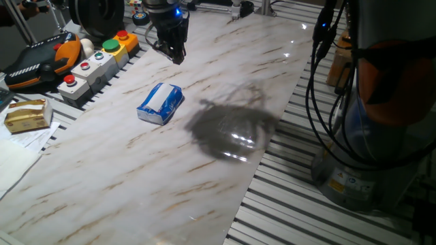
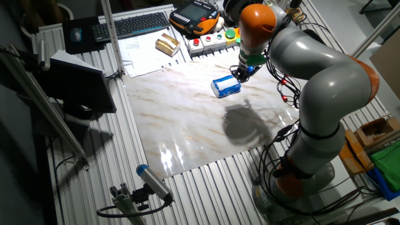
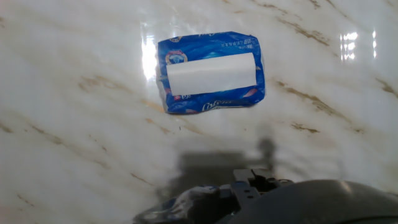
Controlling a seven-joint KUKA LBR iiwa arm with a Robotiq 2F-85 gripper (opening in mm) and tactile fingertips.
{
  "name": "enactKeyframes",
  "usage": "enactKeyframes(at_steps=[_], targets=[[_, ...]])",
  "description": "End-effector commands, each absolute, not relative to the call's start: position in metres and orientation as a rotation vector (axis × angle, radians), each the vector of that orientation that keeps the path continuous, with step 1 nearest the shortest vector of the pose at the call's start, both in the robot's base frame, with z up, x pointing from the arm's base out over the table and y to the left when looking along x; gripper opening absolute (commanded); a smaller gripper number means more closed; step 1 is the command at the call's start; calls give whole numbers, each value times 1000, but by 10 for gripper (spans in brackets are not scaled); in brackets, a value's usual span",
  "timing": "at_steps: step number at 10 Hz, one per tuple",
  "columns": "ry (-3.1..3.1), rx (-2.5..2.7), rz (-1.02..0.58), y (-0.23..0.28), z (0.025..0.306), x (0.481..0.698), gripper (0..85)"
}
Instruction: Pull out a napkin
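A blue-and-white soft tissue pack (image 1: pixel 161 103) lies on the marble tabletop (image 1: pixel 204 184). It also shows in the other fixed view (image 2: pixel 225 86) and the hand view (image 3: pixel 186 102). A narrow white strip, the napkin (image 3: pixel 211 73), shows along the pack's top face, shorter than the pack. My gripper (image 1: pixel 172 53) hangs above the table, behind the pack and apart from it, holding nothing; in the other fixed view (image 2: pixel 240 72) it is just beyond the pack. Its fingers are too dark to tell their gap. In the hand view only a dark part of the hand shows at the bottom edge.
A button box (image 1: pixel 95 64) with red and green buttons and a teach pendant (image 1: pixel 41 58) lie off the table's far left edge. A tan box (image 1: pixel 27 114) and white paper sheets (image 1: pixel 13 163) are at the left. The arm's base and cables (image 1: pixel 327 102) stand at the right.
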State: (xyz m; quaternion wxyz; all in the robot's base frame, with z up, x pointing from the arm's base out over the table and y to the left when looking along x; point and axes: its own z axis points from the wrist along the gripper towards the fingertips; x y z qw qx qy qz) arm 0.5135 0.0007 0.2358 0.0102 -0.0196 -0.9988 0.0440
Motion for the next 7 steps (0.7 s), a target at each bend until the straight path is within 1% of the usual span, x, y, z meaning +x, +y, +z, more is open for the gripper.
enactKeyframes(at_steps=[1, 4, 7], targets=[[-3117, -61, 137, 1, 236, 514, 7], [-3114, -63, 139, 0, 235, 514, 7], [-3124, -89, 125, 2, 217, 522, 7]])
